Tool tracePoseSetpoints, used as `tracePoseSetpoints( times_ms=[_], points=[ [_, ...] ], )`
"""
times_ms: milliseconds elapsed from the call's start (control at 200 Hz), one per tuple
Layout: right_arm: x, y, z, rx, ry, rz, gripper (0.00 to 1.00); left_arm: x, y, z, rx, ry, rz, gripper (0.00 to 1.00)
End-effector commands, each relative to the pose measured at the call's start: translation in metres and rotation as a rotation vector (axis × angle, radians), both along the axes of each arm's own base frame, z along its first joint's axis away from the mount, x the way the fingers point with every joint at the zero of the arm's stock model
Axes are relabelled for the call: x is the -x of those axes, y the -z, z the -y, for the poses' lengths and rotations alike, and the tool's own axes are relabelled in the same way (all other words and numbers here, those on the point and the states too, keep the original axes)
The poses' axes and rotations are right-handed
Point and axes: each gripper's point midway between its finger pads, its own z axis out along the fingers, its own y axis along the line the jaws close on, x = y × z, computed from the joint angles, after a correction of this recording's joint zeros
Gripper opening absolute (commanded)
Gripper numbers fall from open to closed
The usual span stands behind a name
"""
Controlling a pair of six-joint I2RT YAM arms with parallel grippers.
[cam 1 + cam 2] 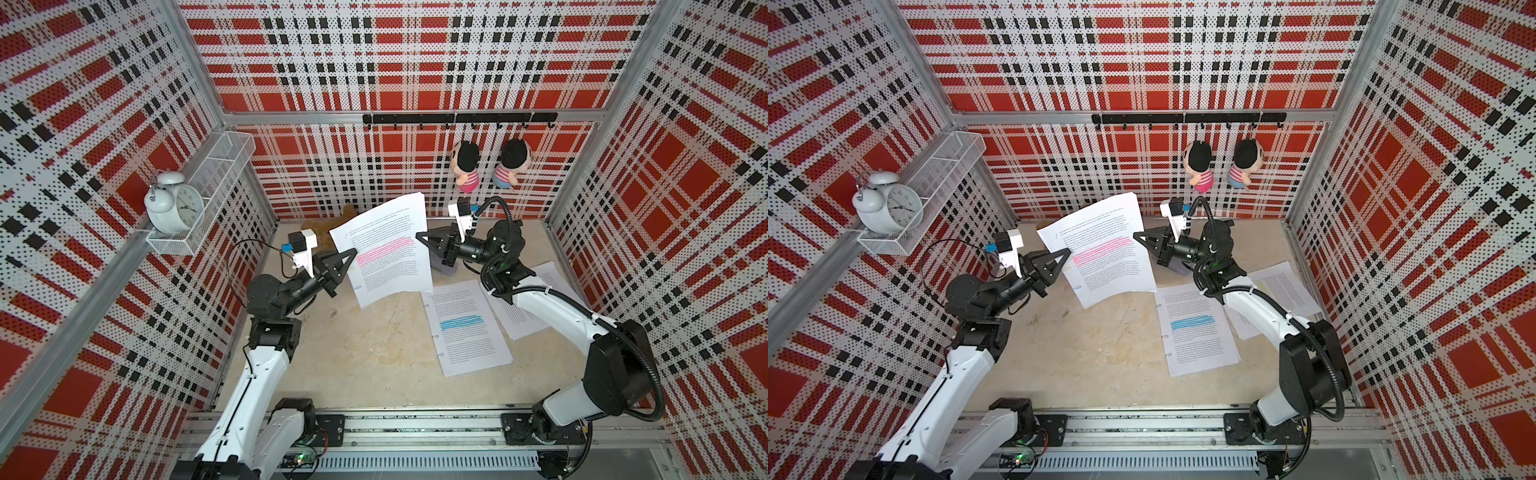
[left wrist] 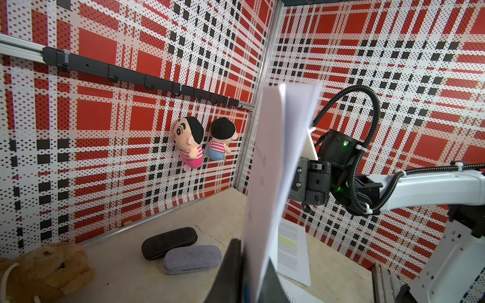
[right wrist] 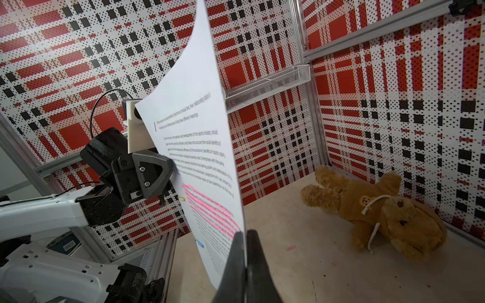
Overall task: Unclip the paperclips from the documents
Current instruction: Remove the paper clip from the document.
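- Table [image 1: 365,361]: open surface between both arms, beneath the held stack.
- Pink-band document [image 1: 386,249]: off the table, long axis upright, heading uppermost.
- Left gripper [image 1: 352,252] clamps its left edge; right gripper [image 1: 419,237] clamps the right edge.
- 2 paperclips [image 3: 199,244] on that left edge.

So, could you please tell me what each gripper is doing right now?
Left gripper: closed on the pink-highlighted document.
Right gripper: closed on its opposite edge.

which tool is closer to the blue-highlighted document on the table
Right. The right tool grips the lifted document on the edge facing the blue-highlighted document; the left tool grips the opposite edge.
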Motion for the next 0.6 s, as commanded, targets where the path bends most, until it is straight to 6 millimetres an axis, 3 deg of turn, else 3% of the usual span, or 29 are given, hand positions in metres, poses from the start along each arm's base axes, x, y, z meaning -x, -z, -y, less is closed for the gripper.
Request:
tracePoseSetpoints(
  times_ms=[0, 65, 596],
  points=[
    [0.005, -0.014, 0.009, -0.011, 0.023, 0.039, 0.0, 0.004, -0.01, -0.004, 0.007, -0.012, 0.025, 0.09],
    [0.004, -0.014, 0.01, -0.013, 0.027, 0.035, 0.0, 0.004, -0.008, -0.004, 0.005, -0.012, 0.021, 0.0],
    [-0.009, -0.014, 0.043, -0.064, 0.108, -0.044, 0.0, -0.005, 0.002, -0.013, 0.005, -0.064, -0.022, 0.0]
  ],
)
